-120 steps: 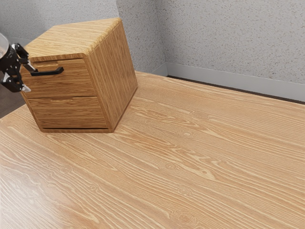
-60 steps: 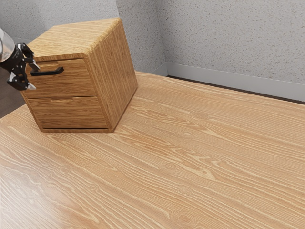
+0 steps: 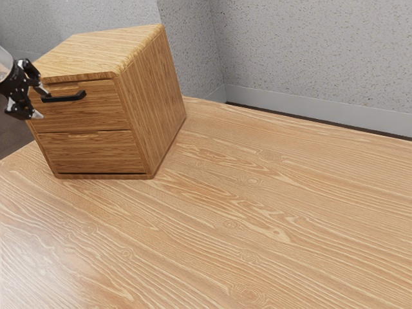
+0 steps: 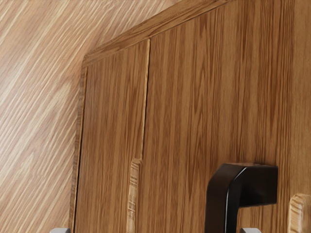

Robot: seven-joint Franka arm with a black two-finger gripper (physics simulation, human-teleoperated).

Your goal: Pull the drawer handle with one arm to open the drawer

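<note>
Across the bare wooden tabletop [image 3: 257, 225], the pincer [image 3: 38, 104] sits at the exterior view's left, level with the top drawer [image 3: 84, 114] of a small cabinet [image 3: 148, 96]. Its fingers are spread wide and grip nothing. The near end of the black handle [image 3: 64, 98] lies between them, close to the upper finger, with a clear gap to the lower one.

The handle [image 4: 233, 194] is a slim bar with a bent end, standing off the drawer front. It looks stiff and smooth, so it should not flex, but the pads could slide along it. The best hold is probably across the straight bar, a little in from the bend, closed firmly before pulling.

The top drawer looks shut, its face flush with the lower drawer [image 3: 90, 151]. The cabinet seems light and may drag, so pull straight and steadily. Behind stands a speckled grey wall [image 3: 309, 45].
</note>
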